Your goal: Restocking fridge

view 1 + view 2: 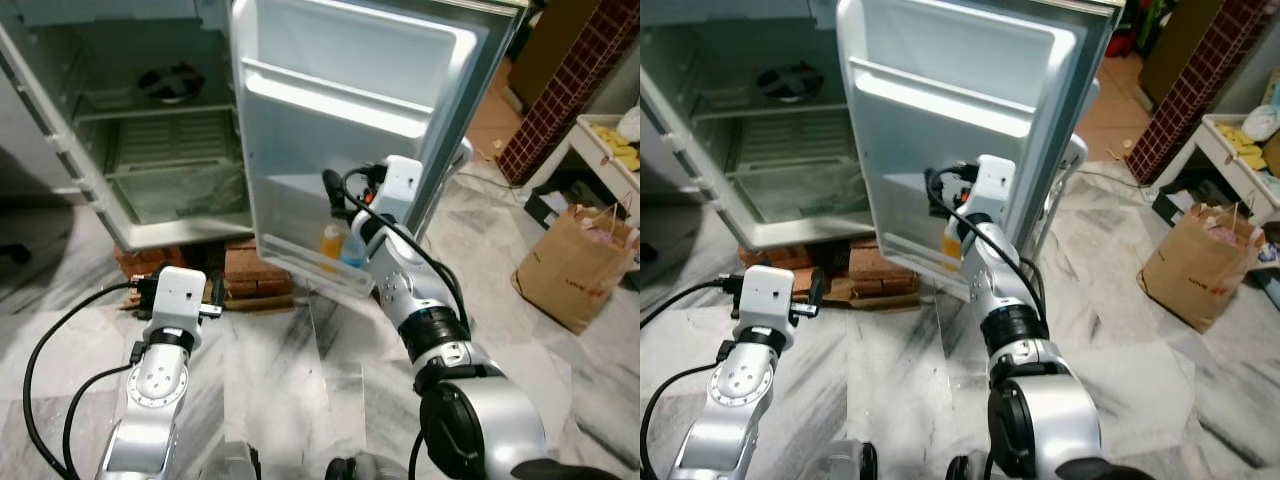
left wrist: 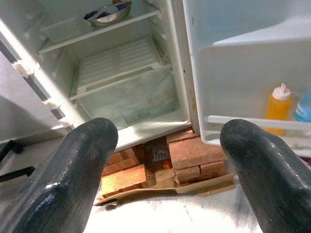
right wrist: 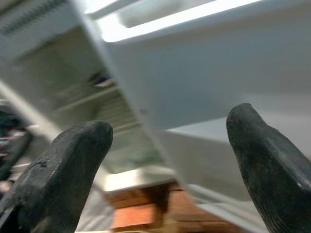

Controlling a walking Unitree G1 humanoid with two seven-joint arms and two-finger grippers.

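Note:
The fridge [image 1: 150,150] stands open, and its door [image 1: 350,90] is swung toward me. On the door's bottom shelf [image 2: 243,121] an orange bottle [image 1: 331,243] stands next to a blue bottle [image 1: 355,250]. My right gripper [image 3: 167,131] is raised close in front of the door's inner face, above the two bottles. It is open and holds nothing. My left gripper [image 2: 167,133] hangs low over the floor, facing the fridge's base. It is open and holds nothing. A bowl [image 2: 104,14] sits on an upper fridge shelf.
The fridge rests on red bricks [image 1: 255,270] and cardboard. A brown paper bag [image 1: 575,265] stands on the marble floor at the right, by a white rack [image 1: 610,140] holding yellow items. A brick pillar [image 1: 570,80] rises behind it.

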